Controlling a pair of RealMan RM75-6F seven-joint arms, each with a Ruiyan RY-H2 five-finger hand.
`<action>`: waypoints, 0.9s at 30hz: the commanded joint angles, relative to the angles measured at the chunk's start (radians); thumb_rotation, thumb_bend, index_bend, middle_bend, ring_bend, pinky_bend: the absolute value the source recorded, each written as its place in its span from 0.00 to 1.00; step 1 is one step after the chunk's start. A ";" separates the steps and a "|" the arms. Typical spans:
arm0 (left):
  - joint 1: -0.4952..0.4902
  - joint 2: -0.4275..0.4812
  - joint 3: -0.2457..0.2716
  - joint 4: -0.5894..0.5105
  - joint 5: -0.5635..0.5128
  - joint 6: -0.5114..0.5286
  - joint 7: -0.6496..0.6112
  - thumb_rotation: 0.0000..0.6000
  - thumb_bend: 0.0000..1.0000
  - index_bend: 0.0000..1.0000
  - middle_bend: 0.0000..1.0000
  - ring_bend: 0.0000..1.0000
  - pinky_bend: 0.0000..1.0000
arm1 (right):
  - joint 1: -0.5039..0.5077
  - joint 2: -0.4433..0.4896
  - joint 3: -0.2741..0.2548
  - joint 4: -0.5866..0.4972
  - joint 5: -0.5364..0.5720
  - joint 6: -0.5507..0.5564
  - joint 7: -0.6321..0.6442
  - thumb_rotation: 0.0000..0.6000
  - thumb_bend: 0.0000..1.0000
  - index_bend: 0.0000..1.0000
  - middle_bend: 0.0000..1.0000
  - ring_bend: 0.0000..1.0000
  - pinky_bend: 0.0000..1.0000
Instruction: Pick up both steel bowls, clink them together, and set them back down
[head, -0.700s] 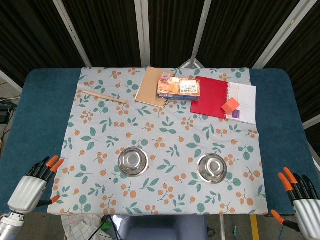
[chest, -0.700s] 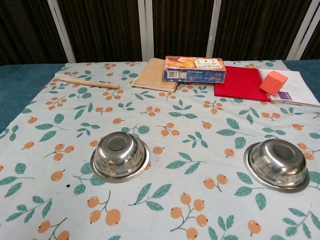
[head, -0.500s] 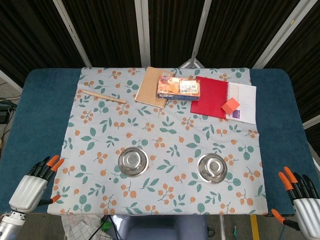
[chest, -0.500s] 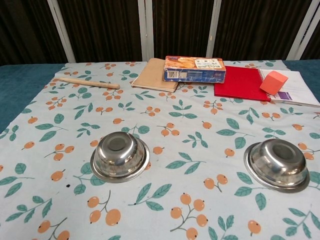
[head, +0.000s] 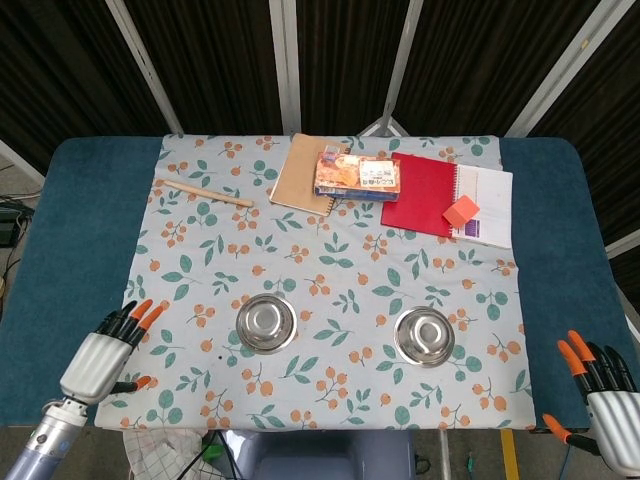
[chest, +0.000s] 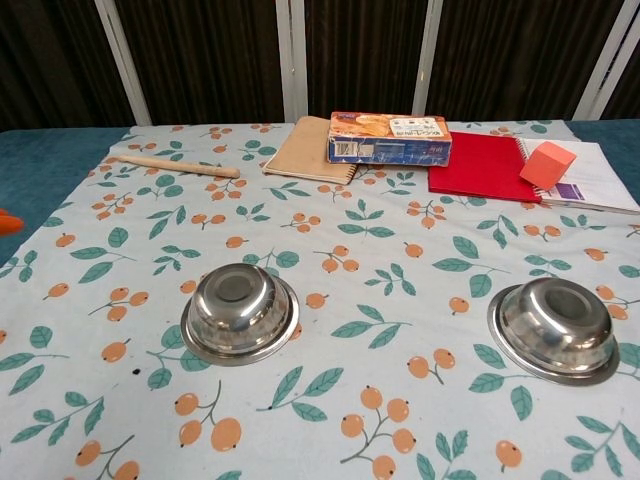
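Observation:
Two steel bowls lie upside down on the floral cloth: the left bowl (head: 266, 322) (chest: 239, 311) and the right bowl (head: 424, 336) (chest: 555, 327). My left hand (head: 104, 353) hovers at the cloth's front left corner, fingers apart and empty, well left of the left bowl; only an orange fingertip (chest: 8, 222) shows at the chest view's left edge. My right hand (head: 605, 394) is at the front right, off the cloth, fingers spread and holding nothing, far right of the right bowl.
At the back lie a wooden stick (head: 203, 193), a brown notebook (head: 305, 171), a snack box (head: 357, 175), a red notebook (head: 420, 193), an orange block (head: 461, 211) and a white pad (head: 487, 204). Blue table (head: 60, 230) borders the cloth.
My left hand has moved up and rightward toward the cloth's corner, and its fingertip now enters the chest view. The right hand and both bowls have stayed put.

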 joint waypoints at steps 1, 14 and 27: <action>-0.057 -0.047 -0.037 -0.035 -0.044 -0.088 0.072 0.85 0.10 0.00 0.00 0.00 0.16 | 0.008 0.001 0.006 -0.003 0.014 -0.014 0.007 0.84 0.25 0.00 0.00 0.00 0.00; -0.236 -0.251 -0.163 -0.139 -0.310 -0.316 0.449 0.84 0.12 0.00 0.00 0.00 0.16 | 0.037 0.019 0.018 0.012 0.061 -0.061 0.083 0.84 0.25 0.00 0.00 0.00 0.00; -0.395 -0.426 -0.227 -0.101 -0.607 -0.328 0.786 0.84 0.13 0.00 0.00 0.00 0.18 | 0.051 0.046 0.026 0.031 0.109 -0.090 0.168 0.84 0.25 0.00 0.00 0.00 0.00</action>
